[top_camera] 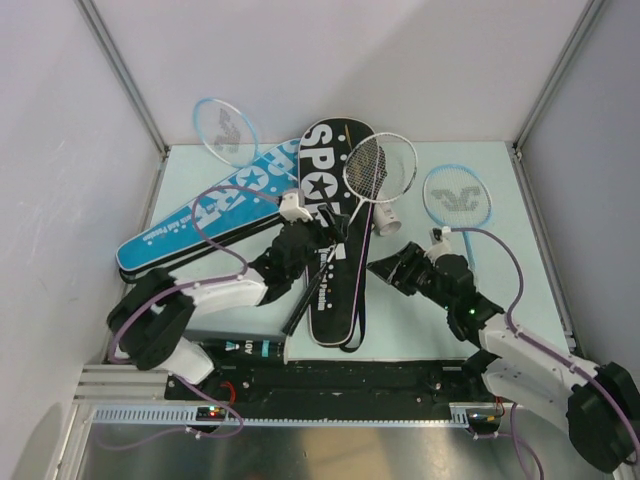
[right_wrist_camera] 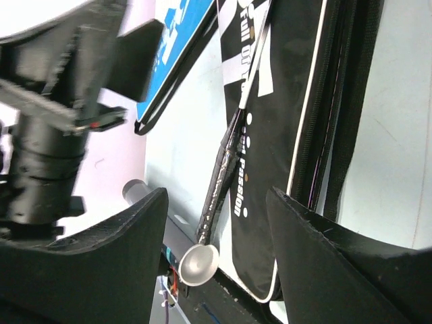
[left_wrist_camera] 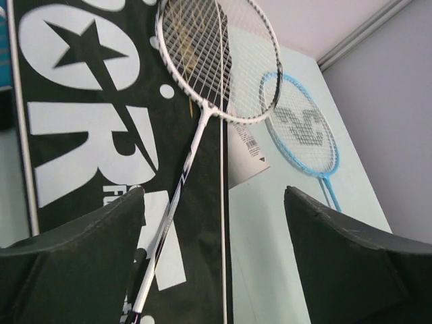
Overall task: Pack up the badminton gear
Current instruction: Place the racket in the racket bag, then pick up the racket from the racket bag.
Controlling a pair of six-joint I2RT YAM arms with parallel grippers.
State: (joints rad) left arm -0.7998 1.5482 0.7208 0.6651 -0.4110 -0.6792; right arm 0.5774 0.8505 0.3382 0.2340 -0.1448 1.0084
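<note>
At left gripper [left_wrist_camera: 214,202]: gaping wide, gripping nothing, straddling shaft of white racket [left_wrist_camera: 214,61] without touching. Under fingers: lying lengthwise on black cover [left_wrist_camera: 81,121], head overhanging cover's right edge, near blue racket [left_wrist_camera: 300,125]. At right gripper [right_wrist_camera: 217,202]: closing, partly open, gripping nothing, hovering off black cover's near end, facing white racket's handle. Farther out: lying left, touching black cover, blue cover [top_camera: 200,215]; lying by arm bases, tube [top_camera: 245,348].

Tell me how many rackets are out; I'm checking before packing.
3. A light-blue racket back left, at the blue cover's end; a white racket across the black cover; a second light-blue racket on the table, right. Others may hide inside covers.
</note>
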